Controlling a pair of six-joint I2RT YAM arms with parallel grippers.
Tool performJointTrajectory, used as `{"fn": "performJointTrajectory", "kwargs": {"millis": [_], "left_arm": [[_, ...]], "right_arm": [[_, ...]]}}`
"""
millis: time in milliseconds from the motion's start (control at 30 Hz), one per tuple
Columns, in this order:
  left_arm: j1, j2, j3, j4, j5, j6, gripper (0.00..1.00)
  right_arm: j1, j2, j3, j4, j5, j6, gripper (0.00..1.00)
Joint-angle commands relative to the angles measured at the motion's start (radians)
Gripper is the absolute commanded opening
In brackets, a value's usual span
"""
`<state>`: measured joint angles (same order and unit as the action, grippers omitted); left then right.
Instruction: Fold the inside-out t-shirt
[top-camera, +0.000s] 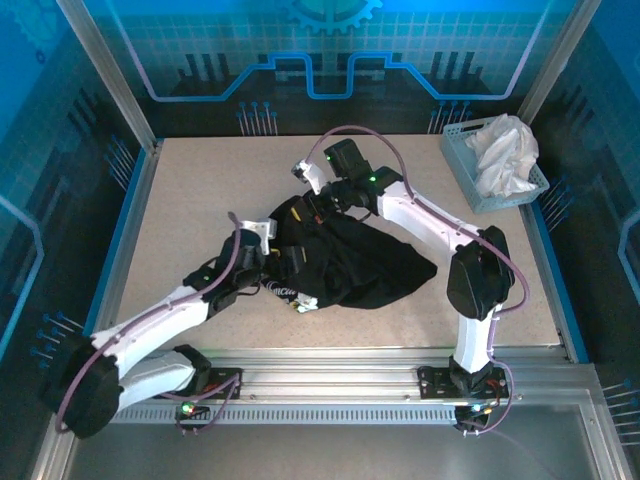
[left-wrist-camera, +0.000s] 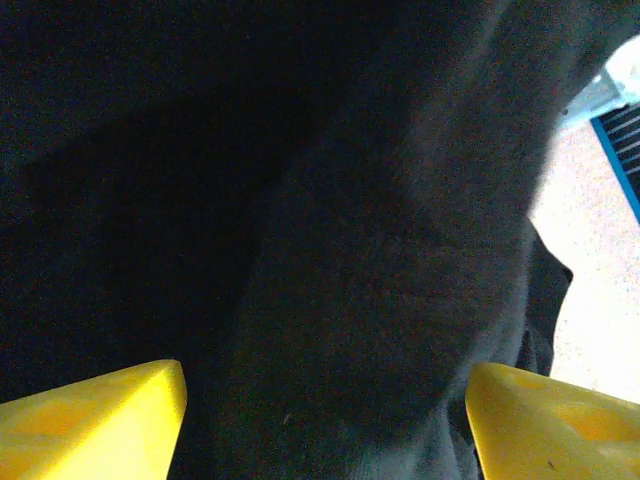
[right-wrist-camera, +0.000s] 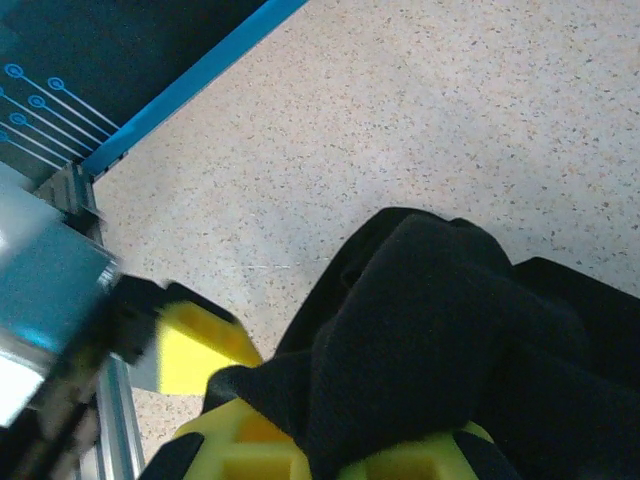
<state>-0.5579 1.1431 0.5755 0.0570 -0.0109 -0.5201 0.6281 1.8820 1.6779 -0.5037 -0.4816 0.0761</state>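
Note:
The inside-out t-shirt (top-camera: 365, 265) lies as a crumpled black heap in the middle of the table, with a bit of white print (top-camera: 300, 298) at its near left edge. My left gripper (top-camera: 285, 262) is at the heap's left side. In the left wrist view its yellow fingers (left-wrist-camera: 95, 420) stand wide apart, open, with loose black cloth (left-wrist-camera: 380, 260) right in front of them. My right gripper (top-camera: 312, 205) is at the heap's far left corner. In the right wrist view it (right-wrist-camera: 330, 445) is shut on a fold of the t-shirt (right-wrist-camera: 450, 320), lifted high off the table.
A light blue basket (top-camera: 470, 170) holding a white cloth (top-camera: 505, 150) stands at the back right. Bare speckled tabletop (top-camera: 200, 200) lies to the left and behind the heap. Blue rails (top-camera: 115, 240) border the table. One yellow finger of the left gripper (right-wrist-camera: 195, 350) shows in the right wrist view.

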Motion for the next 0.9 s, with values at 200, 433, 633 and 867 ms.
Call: {"fn": "performJointTrajectory", "kwargs": {"millis": [200,433,633,867], "left_arm": [[0.06,0.12,0.066,0.157,0.059,-0.005,0.11],[0.173,0.057,-0.03,0.212,0.258,-0.052,0.04],[0.179,0.023,-0.048,0.21,0.268,-0.038,0.04],[0.181,0.005,-0.055,0.196,0.272,-0.034,0.04]], "right_arm": [[-0.023,-0.022,0.035,-0.076,0.089,0.069,0.21],[-0.016,-0.314,-0.369,0.047,0.306,-0.009,0.45],[0.058,-0.317,-0.555,0.14,0.33,0.034,0.46],[0.057,-0.212,-0.5,0.147,0.396,-0.003,0.46]]}}
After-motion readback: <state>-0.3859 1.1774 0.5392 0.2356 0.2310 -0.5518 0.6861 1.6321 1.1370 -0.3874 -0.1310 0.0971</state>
